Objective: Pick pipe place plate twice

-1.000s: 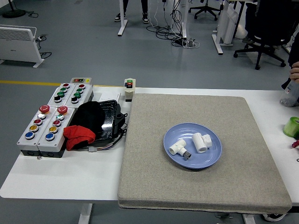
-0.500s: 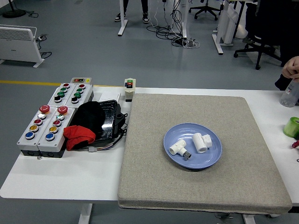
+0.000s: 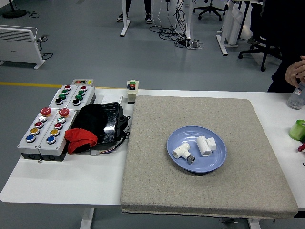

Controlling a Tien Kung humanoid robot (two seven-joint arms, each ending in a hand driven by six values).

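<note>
A blue plate (image 3: pixel 210 163) sits right of centre on the grey mat (image 3: pixel 157 181). Two white pipe fittings lie in it: one with a metal threaded end (image 3: pixel 182 151) on the left, and a tee-shaped one (image 3: pixel 206 144) on the right. Neither robot hand appears in the head view. At the far right edge a person's hand (image 3: pixel 295 72) is at the top of a clear bottle (image 3: pixel 296 98) on the table.
Grey button boxes (image 3: pixel 53 120) stand at the left. Beside them lie a black object with a red cloth (image 3: pixel 80 139) and loose wires. A small switch box (image 3: pixel 132 90) stands at the mat's far left corner. A green tape roll (image 3: pixel 298 129) lies at the right edge.
The person's hand at the right edge has shifted up and inward, and the clear bottle has moved slightly. The plate and the pipe fittings have stayed put.
</note>
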